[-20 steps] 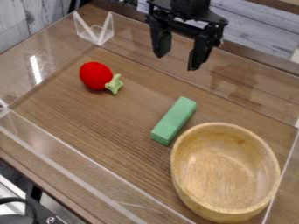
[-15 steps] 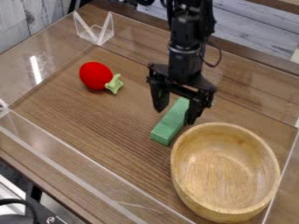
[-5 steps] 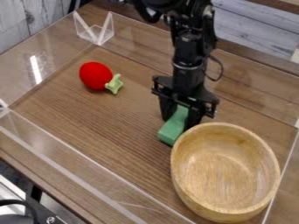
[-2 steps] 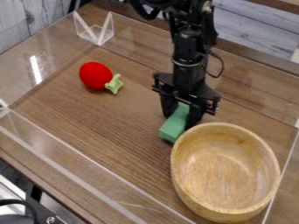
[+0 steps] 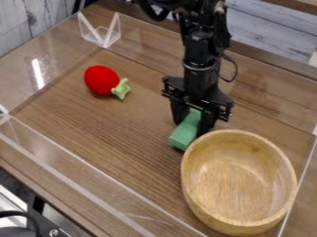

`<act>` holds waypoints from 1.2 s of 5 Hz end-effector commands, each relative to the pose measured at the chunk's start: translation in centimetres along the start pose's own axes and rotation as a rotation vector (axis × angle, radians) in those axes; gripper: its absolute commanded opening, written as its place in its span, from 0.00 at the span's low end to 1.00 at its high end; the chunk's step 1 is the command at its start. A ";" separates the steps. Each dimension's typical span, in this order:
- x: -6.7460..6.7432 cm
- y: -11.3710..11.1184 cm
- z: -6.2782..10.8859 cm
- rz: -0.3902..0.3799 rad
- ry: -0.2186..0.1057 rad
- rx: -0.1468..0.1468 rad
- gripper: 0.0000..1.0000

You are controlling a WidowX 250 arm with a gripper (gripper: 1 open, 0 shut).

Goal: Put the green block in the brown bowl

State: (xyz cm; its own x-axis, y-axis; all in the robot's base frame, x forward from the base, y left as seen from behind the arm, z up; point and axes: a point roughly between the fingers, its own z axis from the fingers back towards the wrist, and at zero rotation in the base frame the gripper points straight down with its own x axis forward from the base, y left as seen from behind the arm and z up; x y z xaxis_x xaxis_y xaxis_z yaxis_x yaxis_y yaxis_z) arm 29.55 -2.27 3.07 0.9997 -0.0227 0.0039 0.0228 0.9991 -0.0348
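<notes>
The green block [image 5: 184, 135] lies on the wooden table just left of the brown bowl [image 5: 240, 179], its near end showing below the fingers. My gripper [image 5: 194, 115] points straight down over the block's far end, its black fingers shut on the green block. The bowl is a round wooden dish at the front right, with nothing in it. The block's far end is hidden between the fingers.
A red strawberry-like toy [image 5: 102, 81] with a green stem sits to the left on the table. Clear plastic walls [image 5: 50, 148] ring the table, with a clear stand [image 5: 99, 31] at the back left.
Four seconds ago the gripper hung open at the back; it came down over the block and shut on it. Over the last second nothing has visibly moved.
</notes>
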 end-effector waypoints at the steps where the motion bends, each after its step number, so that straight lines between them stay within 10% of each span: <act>1: 0.7 0.0 2.6 -0.004 -0.075 -0.006 0.00; 6: 1.2 0.4 6.2 -0.011 -0.131 -0.013 0.00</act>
State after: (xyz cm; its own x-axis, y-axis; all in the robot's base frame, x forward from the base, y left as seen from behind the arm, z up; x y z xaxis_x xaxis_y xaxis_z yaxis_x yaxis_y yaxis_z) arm 29.65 -1.92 6.72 0.9985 -0.0356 0.0419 0.0375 0.9982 -0.0463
